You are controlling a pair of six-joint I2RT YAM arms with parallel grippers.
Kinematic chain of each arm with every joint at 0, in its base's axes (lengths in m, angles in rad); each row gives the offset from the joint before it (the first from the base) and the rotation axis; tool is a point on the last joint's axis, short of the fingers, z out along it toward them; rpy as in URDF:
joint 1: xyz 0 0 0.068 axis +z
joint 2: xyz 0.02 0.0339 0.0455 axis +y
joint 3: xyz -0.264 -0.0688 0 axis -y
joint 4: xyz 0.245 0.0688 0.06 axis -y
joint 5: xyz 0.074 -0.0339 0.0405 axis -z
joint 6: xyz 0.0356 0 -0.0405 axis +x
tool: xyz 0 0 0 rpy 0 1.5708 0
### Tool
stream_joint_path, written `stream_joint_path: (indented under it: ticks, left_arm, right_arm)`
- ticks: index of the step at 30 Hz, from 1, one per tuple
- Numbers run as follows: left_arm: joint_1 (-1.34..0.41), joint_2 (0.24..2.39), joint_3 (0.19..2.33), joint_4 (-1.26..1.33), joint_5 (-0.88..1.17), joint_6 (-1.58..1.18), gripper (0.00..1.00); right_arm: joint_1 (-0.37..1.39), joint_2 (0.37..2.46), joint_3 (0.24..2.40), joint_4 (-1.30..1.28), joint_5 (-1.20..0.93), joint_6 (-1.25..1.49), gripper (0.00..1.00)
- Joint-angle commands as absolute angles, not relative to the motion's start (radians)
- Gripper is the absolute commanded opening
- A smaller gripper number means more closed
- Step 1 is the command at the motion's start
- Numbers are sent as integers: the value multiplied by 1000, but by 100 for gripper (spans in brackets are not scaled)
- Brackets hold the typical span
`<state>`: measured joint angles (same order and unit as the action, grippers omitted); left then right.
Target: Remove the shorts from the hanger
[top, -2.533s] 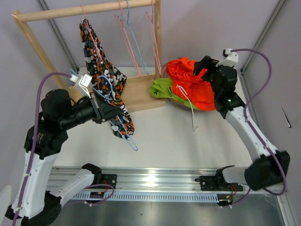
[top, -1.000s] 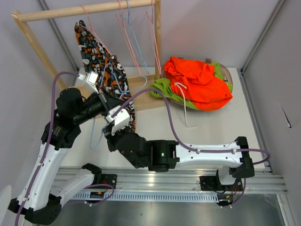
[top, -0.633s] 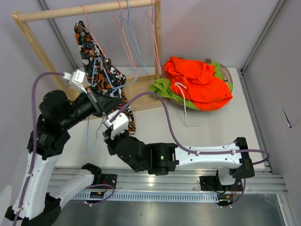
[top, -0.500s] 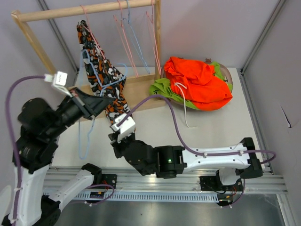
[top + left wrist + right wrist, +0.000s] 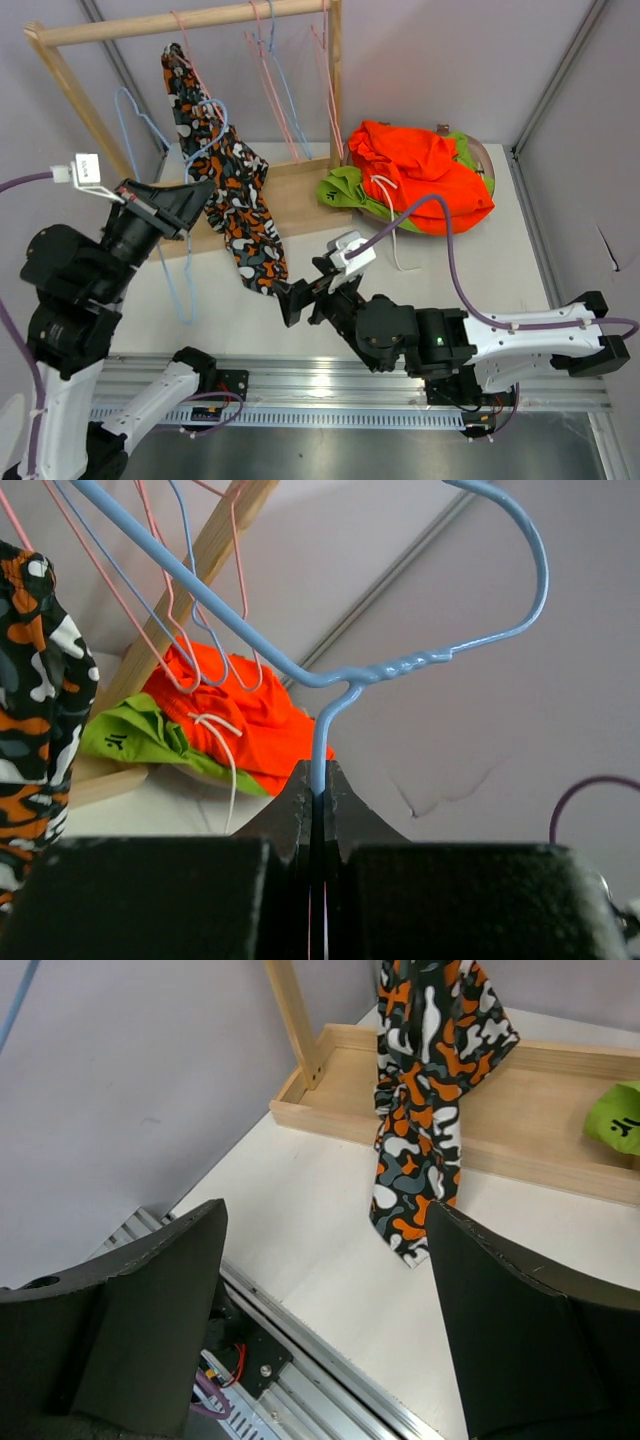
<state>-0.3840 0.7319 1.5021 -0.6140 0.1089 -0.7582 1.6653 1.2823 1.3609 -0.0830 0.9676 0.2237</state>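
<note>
One hanger [image 5: 321,742] is being pinched by left gripper [image 5: 318,783]; spread right gripper [image 5: 328,1278] is best being aimed at shorts [image 5: 427,1090] hem.

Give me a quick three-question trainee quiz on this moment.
1. True or false: the right gripper holds the camouflage shorts.
2. What is the left gripper clamping? A) a pink hanger B) the blue hanger C) a drawstring
3. Fill in: the orange shorts lie piled on the ____ green shorts.
Key: 1 false, its jaws are open and empty; 2 B; 3 lime.
</note>
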Motion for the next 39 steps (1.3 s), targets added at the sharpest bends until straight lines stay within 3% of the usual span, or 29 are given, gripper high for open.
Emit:
stream_joint_path:
  ticks: [1,9,12,17,22,39]
  left_arm:
    - [-377,772,1431,-384,98,-850,0]
    - [47,880,1180,200,526,-1322,0]
    - [112,940,1157,349,598,-1419,0]
    - [172,1129,1106,841,684,-1713,0]
    - [215,1305,1127,1170,664,-1906,0]
    - [351,1546,1249,1261,548,-2014,0]
  right_arm:
    - [1667,1204,1304,-37,1043,227,86]
    - [1641,1066,1201,-58,1074,227,86]
    - [1621,1017,1166,-67,1071,230,86]
    - [1540,985,1135,-98,1011,262,84]
    - [1439,1002,1134,-135,927,293,83]
    - [1304,1095,1141,-150,787,344,82]
